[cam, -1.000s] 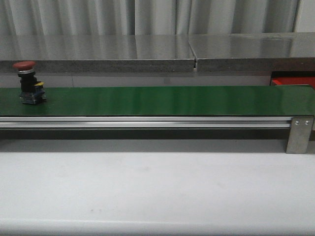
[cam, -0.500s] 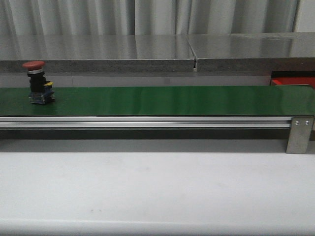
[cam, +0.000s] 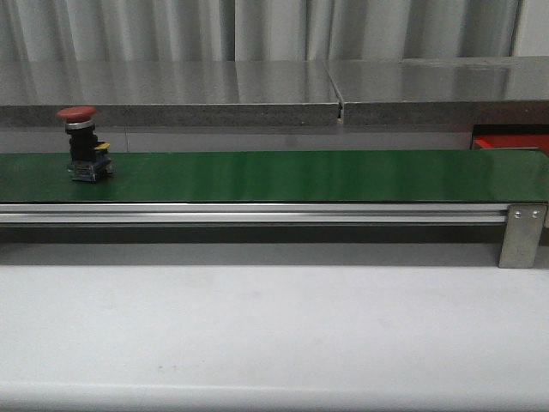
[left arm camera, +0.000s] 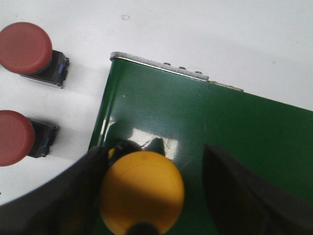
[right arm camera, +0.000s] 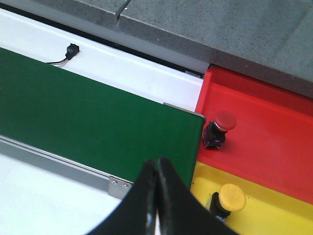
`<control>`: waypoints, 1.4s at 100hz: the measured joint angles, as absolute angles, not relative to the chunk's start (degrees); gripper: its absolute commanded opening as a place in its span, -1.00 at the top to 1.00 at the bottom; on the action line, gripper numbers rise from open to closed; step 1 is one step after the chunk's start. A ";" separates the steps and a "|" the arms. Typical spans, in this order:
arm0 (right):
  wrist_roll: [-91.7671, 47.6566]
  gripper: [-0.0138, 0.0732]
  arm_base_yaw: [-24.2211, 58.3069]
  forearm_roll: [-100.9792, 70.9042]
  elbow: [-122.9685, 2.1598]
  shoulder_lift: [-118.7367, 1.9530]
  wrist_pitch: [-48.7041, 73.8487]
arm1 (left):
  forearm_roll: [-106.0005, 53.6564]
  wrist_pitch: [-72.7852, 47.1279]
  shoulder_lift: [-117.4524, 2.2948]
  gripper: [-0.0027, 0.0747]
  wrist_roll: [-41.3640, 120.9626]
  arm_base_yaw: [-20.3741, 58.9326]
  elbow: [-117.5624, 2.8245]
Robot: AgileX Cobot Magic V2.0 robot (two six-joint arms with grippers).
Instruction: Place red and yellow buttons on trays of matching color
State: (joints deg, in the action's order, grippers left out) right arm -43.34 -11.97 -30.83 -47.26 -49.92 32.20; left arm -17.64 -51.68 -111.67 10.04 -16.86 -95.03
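Note:
A red button (cam: 86, 142) stands upright on the green belt (cam: 283, 176) near its left end. In the left wrist view a yellow button (left arm camera: 142, 191) sits on the belt's end between the fingers of my left gripper (left arm camera: 152, 149), which is open: one finger touches the cap, the other stands apart. Two more red buttons (left arm camera: 24, 49) (left arm camera: 14, 137) rest on the white table beside that end. My right gripper (right arm camera: 156, 169) is shut on nothing above the belt's other end. Beyond it, the red tray (right arm camera: 274, 132) holds a red button (right arm camera: 218, 128) and the yellow tray (right arm camera: 279, 210) a yellow button (right arm camera: 229, 198).
The belt's aluminium rail (cam: 257, 213) and end bracket (cam: 523, 236) run along the front. A grey stone ledge (cam: 257, 90) lies behind the belt. A small black connector with wires (right arm camera: 71, 50) lies on the white strip behind the belt.
The red button has ridden rightward along the belt, roughly fifty pixels in the front view. Nothing else in that view has moved.

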 measured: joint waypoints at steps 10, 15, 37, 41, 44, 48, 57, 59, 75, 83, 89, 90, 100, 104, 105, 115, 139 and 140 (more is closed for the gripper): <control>-43.34 0.95 -11.97 -30.83 -47.26 -49.92 32.20 | -18.16 -51.68 -111.67 -0.57 10.04 -16.86 -95.03; -43.34 0.95 -11.97 -30.83 -47.26 -49.92 32.20 | -18.36 -51.68 -111.67 -0.57 10.04 -16.86 -95.03; -43.34 0.95 -11.97 -30.83 -47.26 -49.92 32.20 | -18.53 -51.90 -111.67 -0.57 10.04 -16.86 -95.88; -43.34 0.95 -11.97 -30.83 -47.26 -49.92 32.20 | -18.53 -52.11 -111.33 -0.57 10.04 -16.86 -96.43; -43.34 0.95 -11.97 -30.83 -47.26 -49.92 32.20 | -18.63 -52.11 -110.95 -0.57 10.04 -16.86 -96.77; -43.34 0.95 -11.97 -30.83 -47.26 -49.92 32.20 | -18.76 -52.11 -110.07 -0.57 10.04 -16.86 -97.29; -43.34 0.95 -11.97 -30.83 -47.26 -49.92 32.20 | -19.81 -51.40 -106.84 -0.57 10.04 -16.81 -98.22; -43.34 0.95 -11.97 -30.83 -47.26 -49.92 32.20 | -20.04 -51.28 -106.21 -0.57 10.04 -16.60 -98.31; -43.34 0.95 -11.97 -30.83 -47.26 -49.92 32.20 | -20.45 -50.20 -98.49 -0.55 12.25 -14.62 -98.66; -43.34 0.95 -11.97 -30.83 -47.26 -49.92 32.20 | -20.57 -50.08 -95.50 -0.55 12.96 -12.44 -98.78; -43.34 0.95 -11.97 -30.83 -47.26 -49.92 32.20 | -20.69 -50.08 -94.18 -0.53 13.47 -10.34 -98.87; -43.34 0.95 -11.97 -30.83 -47.26 -49.92 32.20 | -20.69 -50.08 -93.91 -0.53 13.50 -10.09 -98.87; -43.34 0.95 -11.97 -30.83 -47.26 -49.92 32.20 | -20.80 -50.08 -92.55 -0.53 14.06 -6.69 -98.50; -43.34 0.95 -11.97 -30.83 -47.26 -49.92 32.20 | -20.80 -50.08 -92.27 -0.53 14.14 -5.36 -97.98; -43.34 0.95 -11.97 -30.83 -47.26 -49.92 32.20 | -20.80 -50.08 -92.14 -0.53 14.19 -5.15 -97.88; -43.34 0.95 -11.97 -30.83 -47.26 -49.92 32.20 | -20.80 -50.08 -91.45 -0.53 14.41 -3.12 -96.11; -43.34 0.95 -11.97 -30.83 -47.26 -49.92 32.20 | -21.41 -45.59 -85.23 -0.53 14.54 -2.01 -84.71; -43.34 0.95 -11.97 -30.83 -47.26 -49.92 32.20 | -21.43 -45.32 -84.90 -0.53 14.54 -2.01 -84.26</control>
State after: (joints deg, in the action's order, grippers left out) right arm -43.34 -11.97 -30.83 -47.26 -49.92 32.20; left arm -21.43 -45.32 -84.90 14.54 -2.01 -84.26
